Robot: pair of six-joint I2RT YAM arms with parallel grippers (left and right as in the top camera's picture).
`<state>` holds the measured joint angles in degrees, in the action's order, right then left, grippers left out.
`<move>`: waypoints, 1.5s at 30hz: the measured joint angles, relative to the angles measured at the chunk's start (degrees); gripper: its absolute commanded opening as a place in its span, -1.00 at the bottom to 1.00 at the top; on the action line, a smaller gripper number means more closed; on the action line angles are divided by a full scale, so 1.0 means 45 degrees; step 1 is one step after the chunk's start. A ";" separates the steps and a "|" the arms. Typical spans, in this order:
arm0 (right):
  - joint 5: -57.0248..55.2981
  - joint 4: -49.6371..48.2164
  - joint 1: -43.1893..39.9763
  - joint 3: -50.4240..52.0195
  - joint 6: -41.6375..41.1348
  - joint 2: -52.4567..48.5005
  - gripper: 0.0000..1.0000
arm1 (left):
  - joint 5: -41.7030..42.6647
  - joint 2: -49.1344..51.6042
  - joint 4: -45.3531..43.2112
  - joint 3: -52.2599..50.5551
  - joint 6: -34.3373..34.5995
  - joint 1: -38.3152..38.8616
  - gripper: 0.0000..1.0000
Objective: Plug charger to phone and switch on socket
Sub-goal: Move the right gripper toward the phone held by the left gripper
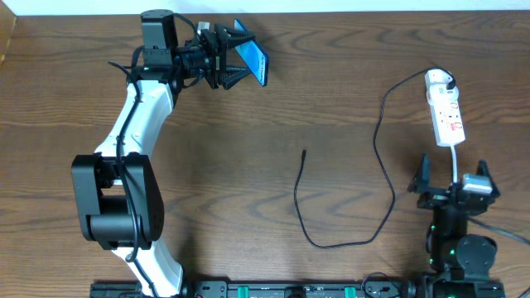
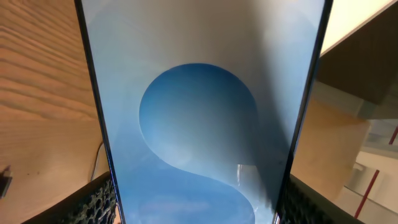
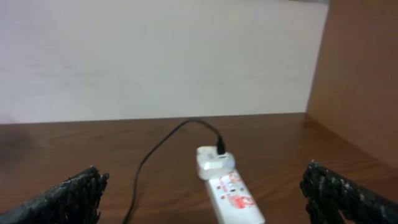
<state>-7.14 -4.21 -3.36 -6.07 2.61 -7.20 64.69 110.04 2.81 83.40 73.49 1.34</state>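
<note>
Table [image 1: 248, 165]: dark brown wood grain, bare between the things.
Right gripper [image 1: 453, 178]: at the near edge on the right side, fingers spread wide with nothing between them.
Charger [image 1: 344, 246]: the black cable loops over mid-table. Its free plug tip lies alone near the centre, and the white adapter sits in the socket's far end.
Socket [image 1: 447, 112]: lies flat just beyond the right gripper, pointing away from it.
Left gripper [image 1: 240, 56]: far left, clamped on the phone's long edges.
Phone [image 1: 257, 58]: held tilted, blue screen showing, well apart from the plug tip.
Room: a pale wall [image 3: 155, 56] stands behind the far edge, with a brown wooden panel [image 3: 367, 81] at the right.
</note>
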 measured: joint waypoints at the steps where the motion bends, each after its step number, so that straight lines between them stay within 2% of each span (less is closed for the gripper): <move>1: 0.0000 0.0005 -0.0063 -0.0267 0.0044 -0.0345 0.98 | -0.0044 0.0000 -0.0029 0.0000 -0.0005 0.0000 -0.85; 7: 0.0733 -0.0024 -0.0301 -0.3225 0.0330 -0.4517 0.99 | -0.0126 0.0000 -0.0019 0.0000 0.0000 0.0000 -0.86; 11: 0.2327 -0.0010 -0.0316 -0.5940 0.0403 -0.7893 0.99 | -0.0141 0.0000 -0.0024 0.0000 -0.0005 0.0000 -0.85; 16: 0.6154 0.0432 -0.0325 -0.9748 -0.0495 -1.1910 0.99 | -0.0146 0.0000 -0.0044 0.0000 -0.0005 0.0000 -0.86; 18: 0.8009 0.0384 -0.0311 -1.1123 -0.1399 -1.3415 0.98 | -0.0185 0.0000 -0.0010 0.0000 0.0000 0.0000 -0.86; 24: 1.2182 -0.0563 0.0165 -1.3542 -0.3696 -1.6704 0.99 | -0.0418 0.0000 -0.0019 0.0000 0.0000 0.0000 -0.86; 28: 1.3658 -0.1054 0.0646 -1.3687 -0.4755 -1.7971 0.99 | -0.0515 0.0000 -0.0019 0.0000 0.0000 0.0000 -0.86; 34: 1.4032 -0.1224 0.1103 -1.3687 -0.5688 -1.8739 0.87 | -0.0874 0.0000 -0.0015 0.0000 0.0000 0.0005 -0.85; 37: 1.3901 -0.1127 0.1753 -1.3687 -0.5790 -1.8991 0.85 | -0.1195 0.0000 -0.0015 0.0000 0.0000 0.0083 -0.86; 39: 1.3464 -0.0695 0.2414 -1.3687 -0.5678 -1.9147 0.93 | -0.1511 0.0000 -0.0010 0.0000 0.0005 0.0248 -0.86; 45: 1.1594 0.0971 0.3691 -1.3712 -0.4566 -1.9195 0.94 | -0.2628 0.0000 0.0049 0.0000 0.0005 0.1035 -0.86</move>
<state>45.04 0.16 13.26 -67.77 -17.93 -93.58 52.86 110.04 3.03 83.40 73.52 6.00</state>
